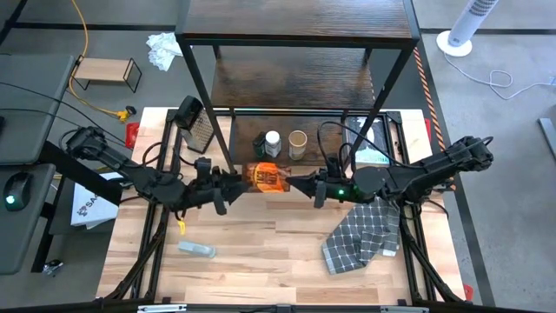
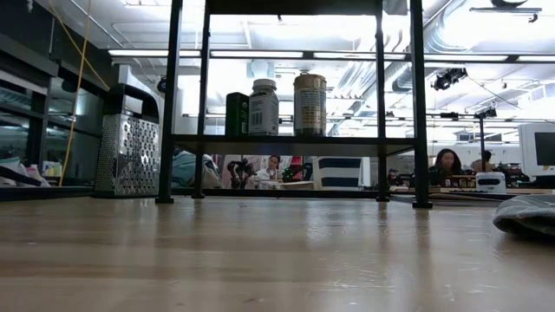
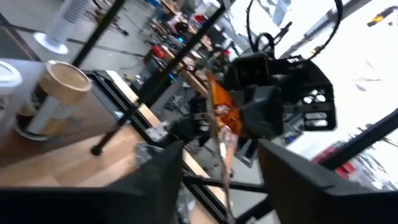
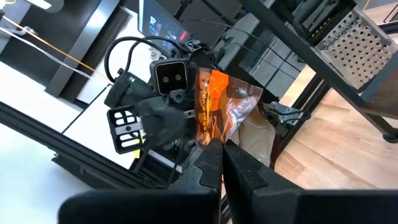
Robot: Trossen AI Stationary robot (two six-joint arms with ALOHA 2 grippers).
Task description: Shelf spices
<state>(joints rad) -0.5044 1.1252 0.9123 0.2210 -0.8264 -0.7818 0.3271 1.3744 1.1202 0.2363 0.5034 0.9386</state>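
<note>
A reddish-orange spice packet (image 1: 265,176) hangs in the air in front of the shelf (image 1: 295,74), between my two grippers. My right gripper (image 1: 293,183) is shut on it, reaching in from the table's right. My left gripper (image 3: 221,180) is open. Its two fingers stand on either side of the packet's (image 3: 219,124) left end, with a gap on each side. A dark jar (image 2: 237,113), a white-capped jar (image 2: 264,107) and a tan-lidded jar (image 2: 310,104) stand on their bases on a low board (image 2: 295,140) of the shelf. My right gripper pinches the packet's right-hand edge (image 4: 217,134) between its two shut fingers (image 4: 239,165). The fingers come level from the table's right. The packet is lifted clear of the table, with its printed face (image 4: 227,102) spread beyond the fingertips toward my left gripper.
A metal box grater (image 1: 195,126) stands by the shelf's left leg. A checked cloth (image 1: 360,239) lies at the near right, and a clear flat plastic object (image 1: 197,250) at the near left. A small light-wood stand (image 1: 106,71) sits off the table at far left.
</note>
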